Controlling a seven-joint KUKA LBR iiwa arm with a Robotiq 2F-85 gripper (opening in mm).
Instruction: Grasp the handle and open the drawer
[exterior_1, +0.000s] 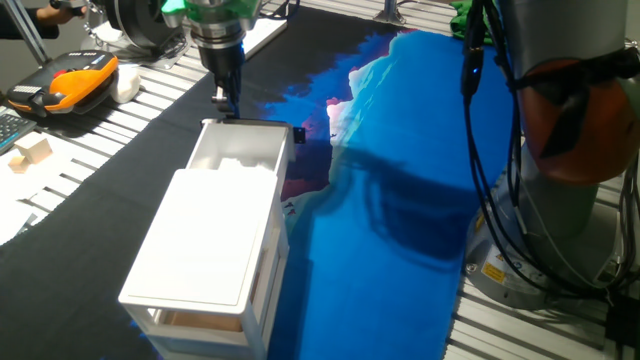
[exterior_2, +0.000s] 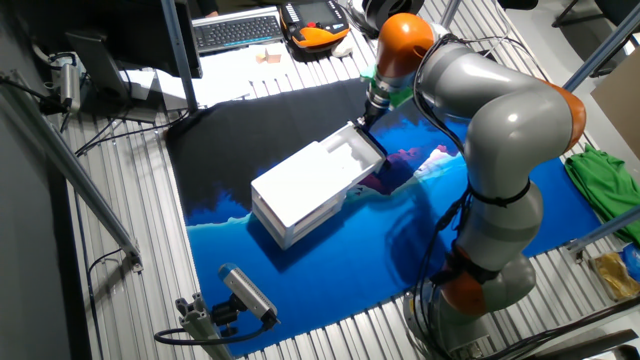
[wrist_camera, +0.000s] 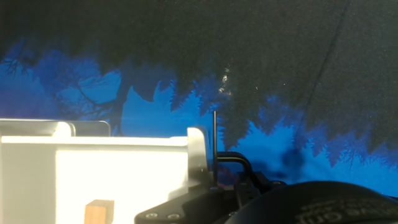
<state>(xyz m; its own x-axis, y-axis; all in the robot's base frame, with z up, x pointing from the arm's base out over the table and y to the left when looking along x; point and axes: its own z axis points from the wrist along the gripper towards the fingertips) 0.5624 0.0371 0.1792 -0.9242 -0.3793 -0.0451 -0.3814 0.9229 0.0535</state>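
The white drawer unit (exterior_1: 205, 250) lies on the dark and blue cloth. Its uppermost drawer (exterior_1: 240, 160) is slid partly out toward the far side and also shows in the other fixed view (exterior_2: 352, 155). The handle (wrist_camera: 215, 146) is a thin dark bar across the drawer's front face, with a small black end piece (exterior_1: 298, 133). My gripper (exterior_1: 228, 103) points down at that front edge, fingers close together on the handle; it also shows in the other fixed view (exterior_2: 366, 120). In the hand view the drawer's pale front wall stands right beside the bar.
A small wooden block (wrist_camera: 99, 211) lies inside the drawer. An orange-black device (exterior_1: 75, 80) and a wooden block (exterior_1: 30, 150) sit at the far left. The arm's base (exterior_1: 570, 170) with hanging cables stands at the right. A keyboard (exterior_2: 235, 30) lies beyond the cloth.
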